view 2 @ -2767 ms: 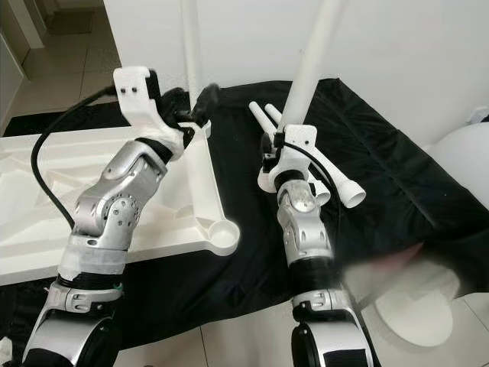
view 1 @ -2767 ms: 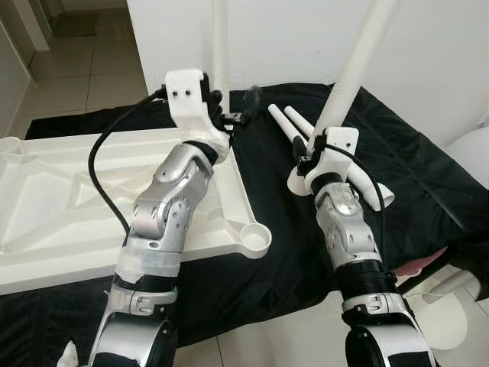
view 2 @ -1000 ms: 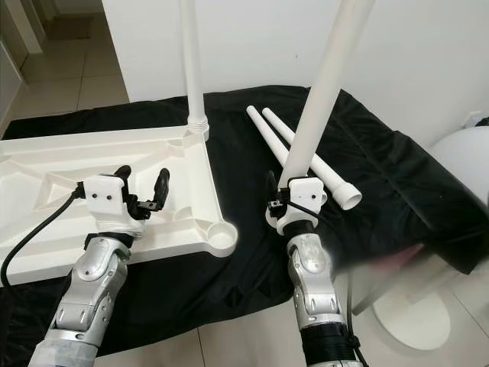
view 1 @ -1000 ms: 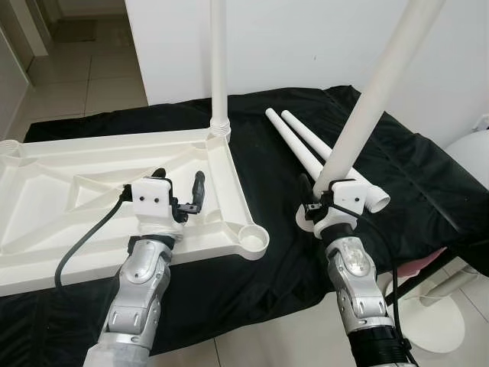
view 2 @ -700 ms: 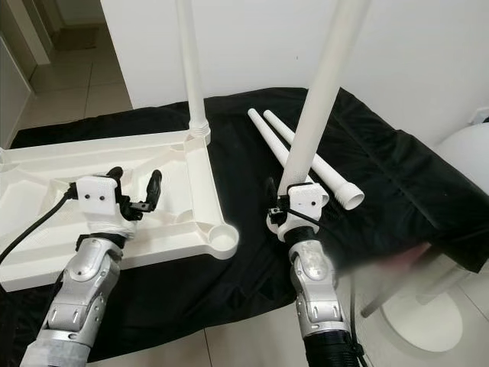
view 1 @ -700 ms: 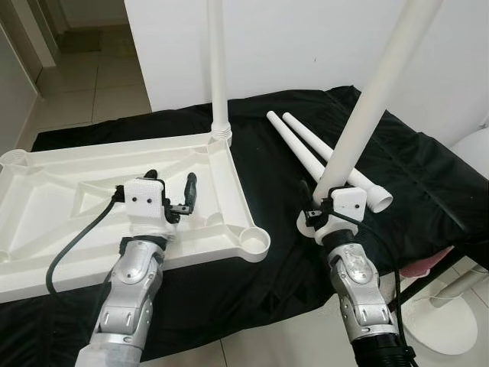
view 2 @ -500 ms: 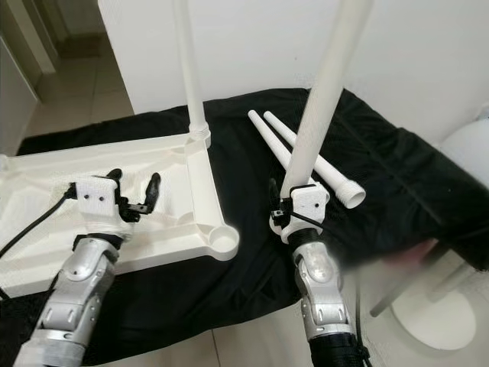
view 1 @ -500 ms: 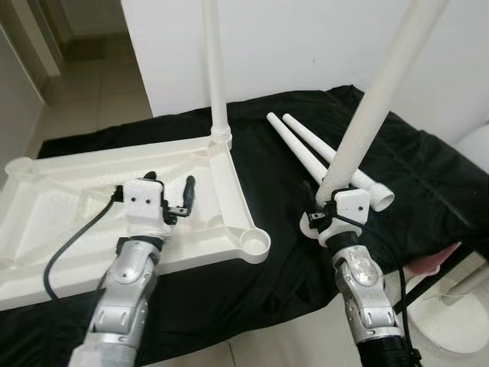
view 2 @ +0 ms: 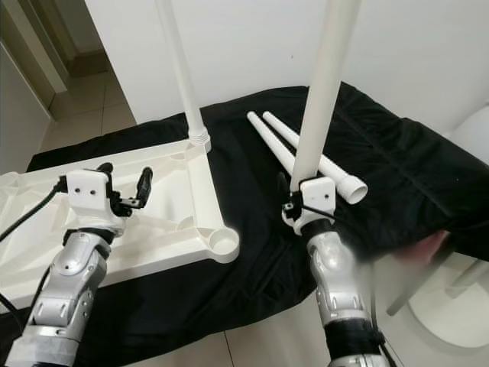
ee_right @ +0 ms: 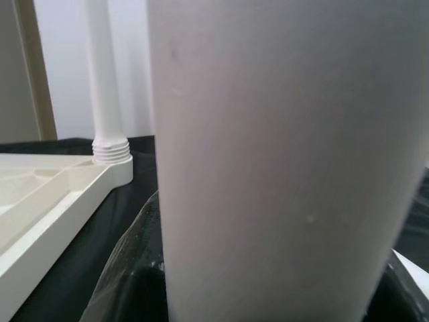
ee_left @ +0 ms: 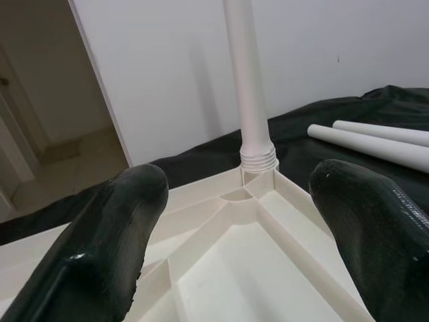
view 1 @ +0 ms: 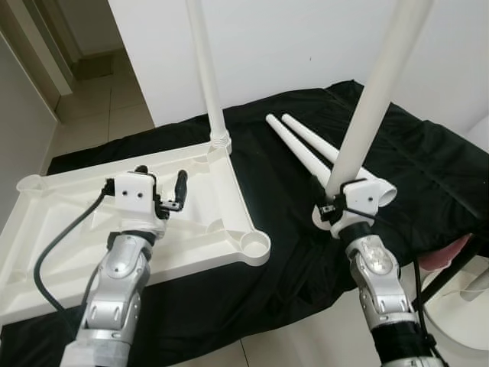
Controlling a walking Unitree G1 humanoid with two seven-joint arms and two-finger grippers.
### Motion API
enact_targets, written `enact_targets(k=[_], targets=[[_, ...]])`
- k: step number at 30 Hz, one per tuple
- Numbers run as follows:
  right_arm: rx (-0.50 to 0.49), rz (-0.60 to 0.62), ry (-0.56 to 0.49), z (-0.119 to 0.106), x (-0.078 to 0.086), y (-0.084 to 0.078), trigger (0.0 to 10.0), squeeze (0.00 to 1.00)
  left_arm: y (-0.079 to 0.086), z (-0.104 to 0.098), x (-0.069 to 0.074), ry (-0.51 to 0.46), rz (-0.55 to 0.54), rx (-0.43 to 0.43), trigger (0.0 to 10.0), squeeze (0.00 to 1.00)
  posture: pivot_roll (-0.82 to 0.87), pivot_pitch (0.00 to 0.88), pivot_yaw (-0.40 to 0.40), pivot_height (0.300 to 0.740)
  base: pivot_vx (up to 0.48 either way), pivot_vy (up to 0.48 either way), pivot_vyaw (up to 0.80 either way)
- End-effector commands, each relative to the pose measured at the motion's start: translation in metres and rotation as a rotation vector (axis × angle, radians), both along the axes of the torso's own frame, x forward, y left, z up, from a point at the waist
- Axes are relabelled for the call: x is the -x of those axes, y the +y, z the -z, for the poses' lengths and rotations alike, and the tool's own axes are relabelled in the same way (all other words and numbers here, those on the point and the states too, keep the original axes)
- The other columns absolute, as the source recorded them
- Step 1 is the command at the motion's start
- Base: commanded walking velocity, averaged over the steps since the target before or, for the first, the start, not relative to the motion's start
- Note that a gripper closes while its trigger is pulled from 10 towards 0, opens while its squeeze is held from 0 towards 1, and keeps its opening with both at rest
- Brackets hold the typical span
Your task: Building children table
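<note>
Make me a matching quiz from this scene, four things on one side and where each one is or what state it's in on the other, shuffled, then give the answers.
Things:
1. white plastic tabletop
2. white leg screwed in
3. white leg in the right claw
4. two loose white legs

Places or states:
A. lying side by side on the black cloth
B. held tilted above the cloth
C. upside down under the open left claw
D. standing upright in the far corner socket

Pairs: 1-C, 2-D, 3-B, 4-A

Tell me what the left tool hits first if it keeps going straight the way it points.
Probably the upright leg screwed into the tabletop's far corner: the left tool, open above the tray-like underside, points straight at its threaded base. Depth is uncertain.
</note>
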State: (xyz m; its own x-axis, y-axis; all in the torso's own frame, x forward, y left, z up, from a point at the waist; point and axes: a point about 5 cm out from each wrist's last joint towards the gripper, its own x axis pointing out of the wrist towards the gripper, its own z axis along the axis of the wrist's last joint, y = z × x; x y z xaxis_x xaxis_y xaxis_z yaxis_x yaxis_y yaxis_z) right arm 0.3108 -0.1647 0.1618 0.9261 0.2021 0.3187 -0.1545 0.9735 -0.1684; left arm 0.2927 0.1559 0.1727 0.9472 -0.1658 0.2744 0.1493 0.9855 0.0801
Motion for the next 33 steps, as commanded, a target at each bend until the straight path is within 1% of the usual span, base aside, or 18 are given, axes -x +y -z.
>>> enact_targets(k=[1,10,11,15,17,21,22,25,26,27,28,29,30,32,33], targets=[[-0.033,-0.009,-0.008,-0.002,-0.002,0.007,10.0,0.00,0.004,0.007,-0.003,0.024,0.055,-0.037,10.0,0.00,-0.03,0.019,0.085,0.740,0.000,0.000,0.00],[-0.068,0.007,-0.002,-0.001,-0.002,0.009,10.0,0.00,0.012,0.011,-0.006,0.041,0.045,-0.048,10.0,0.00,-0.01,0.021,0.063,0.740,0.000,0.000,0.00],[-0.096,0.037,0.000,0.001,-0.003,0.009,10.0,0.00,0.014,0.013,-0.007,0.074,0.062,-0.041,10.0,0.00,-0.01,0.024,0.061,0.740,0.000,0.000,0.00],[-0.102,0.049,0.000,0.001,-0.003,0.009,10.0,0.00,0.014,0.014,-0.007,0.078,0.075,-0.045,10.0,0.00,0.00,0.024,0.055,0.740,0.000,0.000,0.00],[-0.108,0.062,0.001,0.003,-0.004,0.015,10.0,0.00,0.011,0.013,-0.011,0.079,0.102,-0.064,10.0,0.00,0.00,0.023,0.054,0.740,0.000,0.000,0.00],[-0.121,0.068,0.005,0.004,-0.003,0.018,10.0,0.00,0.007,0.011,-0.013,0.063,0.105,-0.077,10.0,0.00,0.00,0.022,0.043,0.740,0.000,0.000,0.00],[-0.125,0.062,0.004,0.003,-0.002,0.021,10.0,0.00,0.005,0.010,-0.014,0.058,0.116,-0.075,10.0,0.00,0.00,0.021,0.037,0.740,0.000,0.000,0.00],[-0.127,0.046,0.004,0.002,0.000,0.025,10.0,0.00,-0.004,0.011,-0.010,0.054,0.179,-0.076,10.0,0.00,0.00,0.019,0.027,0.740,0.000,0.000,0.00],[-0.127,0.046,0.004,0.002,0.000,0.025,10.0,0.00,-0.004,0.011,-0.010,0.054,0.179,-0.076,10.0,0.00,0.00,0.019,0.027,0.740,0.000,0.000,0.00],[-0.117,0.038,0.007,0.003,0.000,0.027,10.0,0.00,-0.010,0.012,-0.005,0.051,0.233,-0.104,10.0,0.00,0.00,0.018,0.024,0.740,0.000,0.000,0.00],[-0.117,0.038,0.007,0.003,0.000,0.027,10.0,0.00,-0.010,0.012,-0.005,0.051,0.233,-0.104,10.0,0.00,0.00,0.018,0.024,0.740,0.000,0.000,0.00],[-0.110,0.032,0.008,0.003,-0.001,0.027,10.0,0.00,-0.014,0.013,-0.002,0.048,0.271,-0.123,10.0,0.00,0.00,0.019,0.021,0.740,0.000,0.000,0.00],[-0.110,0.032,0.008,0.003,-0.001,0.027,10.0,0.00,-0.014,0.013,-0.002,0.048,0.271,-0.123,10.0,0.00,0.00,0.019,0.021,0.740,0.000,0.000,0.00],[-0.092,0.031,0.000,0.002,-0.003,0.028,10.0,0.00,-0.021,0.016,0.007,0.059,0.401,-0.170,10.0,0.00,0.00,0.015,0.014,0.740,0.000,0.000,0.00],[-0.090,0.036,-0.003,0.001,-0.004,0.028,10.0,0.00,-0.023,0.017,0.010,0.062,0.444,-0.187,10.0,0.00,0.00,0.015,0.014,0.740,0.000,0.000,0.00]])
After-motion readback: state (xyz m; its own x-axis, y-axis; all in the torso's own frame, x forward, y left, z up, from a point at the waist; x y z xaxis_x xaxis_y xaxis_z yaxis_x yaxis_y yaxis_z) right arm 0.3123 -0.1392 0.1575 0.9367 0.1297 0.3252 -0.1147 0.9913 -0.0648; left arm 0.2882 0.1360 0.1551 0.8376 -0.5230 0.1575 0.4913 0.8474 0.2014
